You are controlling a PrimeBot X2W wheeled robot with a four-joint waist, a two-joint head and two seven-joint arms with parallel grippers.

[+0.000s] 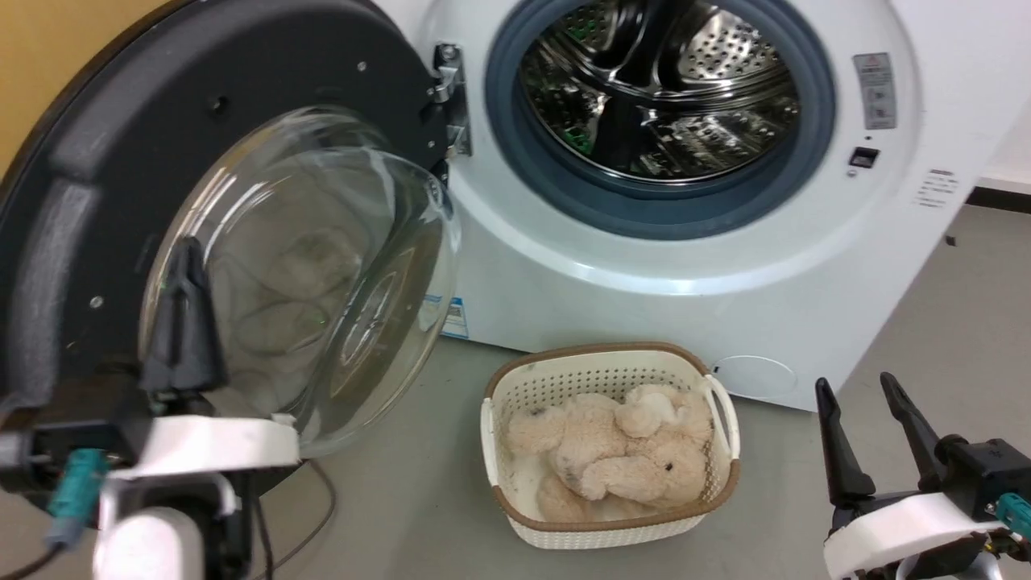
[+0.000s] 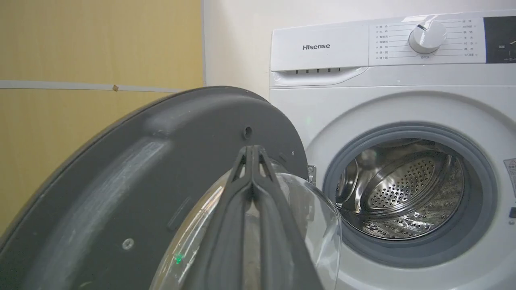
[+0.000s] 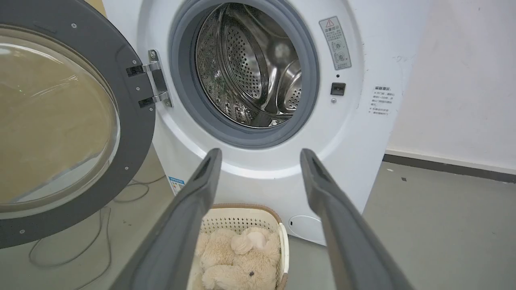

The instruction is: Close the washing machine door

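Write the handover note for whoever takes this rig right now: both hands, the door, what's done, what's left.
Left hand: shut, holding nothing, fingers raised in front of the door's glass bowl; contact cannot be told.
Right hand: open, empty, low to the right of the basket on the floor.
Washing machine door: swung wide open on its hinge, left of the washing machine opening.
Done: nothing yet.
Left: swing the door across the opening and press it shut.

White washing machine (image 1: pixel 644 274), matte black door (image 1: pixel 80 161), grey gasket (image 1: pixel 660 211) — cream perforated basket (image 1: pixel 612 533), beige plush toy (image 1: pixel 620 459)
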